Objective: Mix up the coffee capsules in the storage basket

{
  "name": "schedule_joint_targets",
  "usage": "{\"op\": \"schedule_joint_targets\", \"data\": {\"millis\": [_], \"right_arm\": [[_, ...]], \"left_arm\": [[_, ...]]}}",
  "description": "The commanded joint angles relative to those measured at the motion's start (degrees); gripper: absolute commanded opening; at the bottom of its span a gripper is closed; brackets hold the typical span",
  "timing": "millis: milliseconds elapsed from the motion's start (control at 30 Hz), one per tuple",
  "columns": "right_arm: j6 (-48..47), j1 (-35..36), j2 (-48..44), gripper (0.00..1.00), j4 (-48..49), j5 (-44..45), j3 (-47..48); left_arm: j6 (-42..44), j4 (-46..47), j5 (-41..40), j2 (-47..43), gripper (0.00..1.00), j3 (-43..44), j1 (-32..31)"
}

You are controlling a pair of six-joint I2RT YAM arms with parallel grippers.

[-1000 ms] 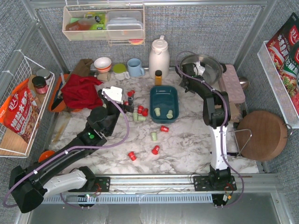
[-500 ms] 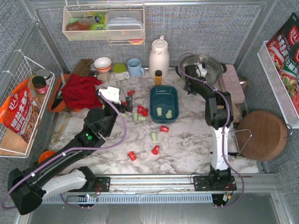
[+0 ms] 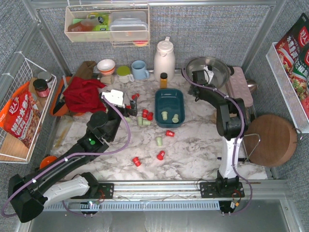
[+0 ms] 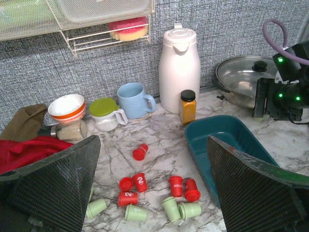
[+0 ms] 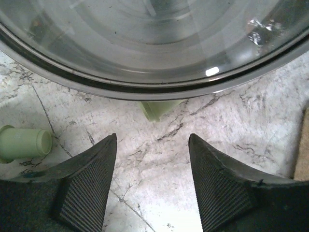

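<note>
The left pincer [image 4: 152, 141] gapes wide and empty. Red and green capsules [image 4: 140, 186] lie loose on the marble [image 4: 164, 130] just ahead between its fingers, one green one half-hidden behind the left finger [image 4: 53, 188]. The basket [image 4: 227, 137] sits ahead to its right, near end cut off by the right finger [image 4: 251, 188], and only from above do two green ones [image 3: 163, 115] show inside. Farther back the right pincer [image 5: 152, 140] is open too, holding nothing, with a green capsule [image 5: 159, 108] just ahead mostly tucked under the pan [image 5: 145, 48] rim and another [image 5: 24, 142] to its left clipped by the frame edge.
</note>
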Motion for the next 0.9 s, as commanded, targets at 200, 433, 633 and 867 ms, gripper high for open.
{"op": "schedule_joint_targets", "data": {"millis": [200,433,633,867], "right_arm": [[-13.1,-6.1,-2.1,0.68,11.0,-24.5,0.8],[-39.9,-5.6,-6.4,0.73,10.2,-27.4,-3.1],[-46.3,-6.2,-5.0,0.77,12.7,-27.2,-5.6],[-59.2,-6.0,-6.2,0.77,9.7,-44.1,-7.0]], "left_arm": [[0.2,0.8,-0.2,-0.8,0.99,0.5,0.0],[-0.9,1.0,1.1,-1.3,0.99,0.4,0.0],[-0.8,1.2,0.9,-1.3,0.99,0.2,0.0],[-0.8,1.0,1.8,-0.9,0.99,0.3,-0.1]]}}
